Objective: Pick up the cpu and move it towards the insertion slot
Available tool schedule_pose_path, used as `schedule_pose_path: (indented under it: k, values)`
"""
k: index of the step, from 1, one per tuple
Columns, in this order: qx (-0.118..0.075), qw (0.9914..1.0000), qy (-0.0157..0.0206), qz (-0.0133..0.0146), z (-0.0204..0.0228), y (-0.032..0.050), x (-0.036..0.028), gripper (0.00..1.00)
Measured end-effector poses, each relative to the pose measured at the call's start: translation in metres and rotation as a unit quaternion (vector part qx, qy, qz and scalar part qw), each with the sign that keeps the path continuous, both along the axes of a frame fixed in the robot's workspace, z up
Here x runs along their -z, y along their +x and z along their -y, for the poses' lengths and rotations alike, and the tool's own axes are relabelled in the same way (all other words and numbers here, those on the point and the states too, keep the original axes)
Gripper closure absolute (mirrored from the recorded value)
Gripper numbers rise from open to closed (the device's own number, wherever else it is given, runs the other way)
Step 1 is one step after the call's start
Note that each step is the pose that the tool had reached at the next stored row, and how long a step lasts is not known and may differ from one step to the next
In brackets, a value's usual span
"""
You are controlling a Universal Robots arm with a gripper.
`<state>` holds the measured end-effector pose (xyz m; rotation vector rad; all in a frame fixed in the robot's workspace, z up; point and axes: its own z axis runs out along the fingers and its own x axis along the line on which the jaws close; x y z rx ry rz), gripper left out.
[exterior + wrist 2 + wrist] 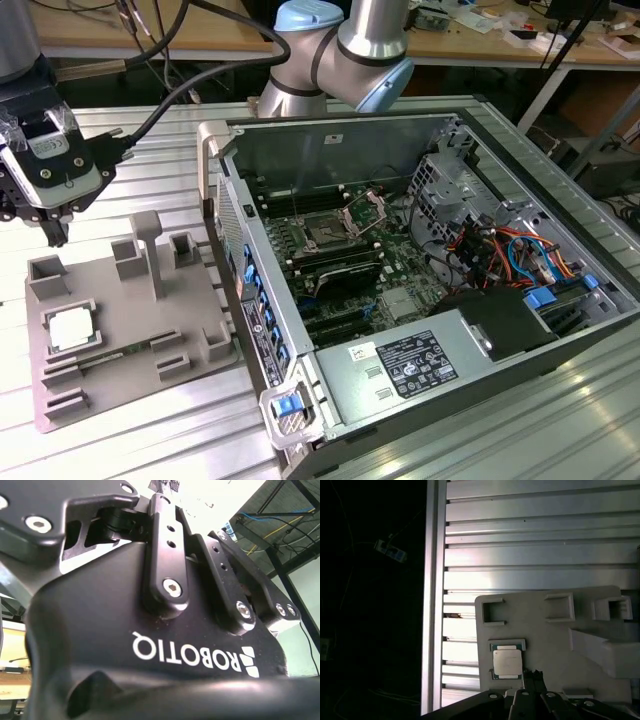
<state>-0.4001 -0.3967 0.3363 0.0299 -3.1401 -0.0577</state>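
Now, nearest: cpu [70, 328] flat in its recess on the grey tray [130, 300], untouched. Just above and behind, pincer [56, 238] hanging over the tray, gripping nothing; fingers fully shut. Looks like the approach step: calls for centring squarely over the chip. Farther off, inside the open computer case [560, 330], insertion slot [325, 235], well apart.

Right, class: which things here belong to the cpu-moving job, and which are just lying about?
Job in hand:
- the cpu
- the insertion slot
- the end effector, hovering near the cpu

Just lying about:
- the grey tray under the cpu
- the power supply
- the coloured cables
- the memory slots
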Motion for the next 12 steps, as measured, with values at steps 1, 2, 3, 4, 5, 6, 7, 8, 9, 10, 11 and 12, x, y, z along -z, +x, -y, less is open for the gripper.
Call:
schedule_pose_path:
  k: [1, 2, 3, 4, 5, 6, 7, 8, 9, 10, 11, 12]
  values:
    - [0.000, 1.00000, 0.0000, 0.0000, 0.0000, 0.0000, 0.0001, 0.89]
    - [0.000, 1.00000, 0.0000, 0.0000, 0.0000, 0.0000, 0.0003, 0.89]
    - [0.000, 1.00000, 0.0000, 0.0000, 0.0000, 0.0000, 0.0006, 0.89]
    - [0.000, 1.00000, 0.0000, 0.0000, 0.0000, 0.0000, 0.0009, 0.89]
    - [0.000, 1.00000, 0.0000, 0.0000, 0.0000, 0.0000, 0.0012, 0.89]
    - [0.000, 1.00000, 0.0000, 0.0000, 0.0000, 0.0000, 0.0013, 0.89]
    - [0.000, 1.00000, 0.0000, 0.0000, 0.0000, 0.0000, 0.0016, 0.89]
    - [0.000, 1.00000, 0.0000, -0.0001, 0.0000, 0.0000, 0.0017, 0.89]
    - [0.000, 1.00000, 0.0000, 0.0000, 0.0000, 0.0000, 0.0022, 0.89]
    - [0.000, 1.00000, 0.0000, 0.0000, 0.0000, 0.0000, 0.0030, 0.89]
    - [0.000, 1.00000, 0.0000, 0.0000, 0.0000, 0.0000, 0.0031, 0.89]
    - [0.000, 1.00000, 0.0000, 0.0000, 0.0000, 0.0000, 0.0033, 0.89]
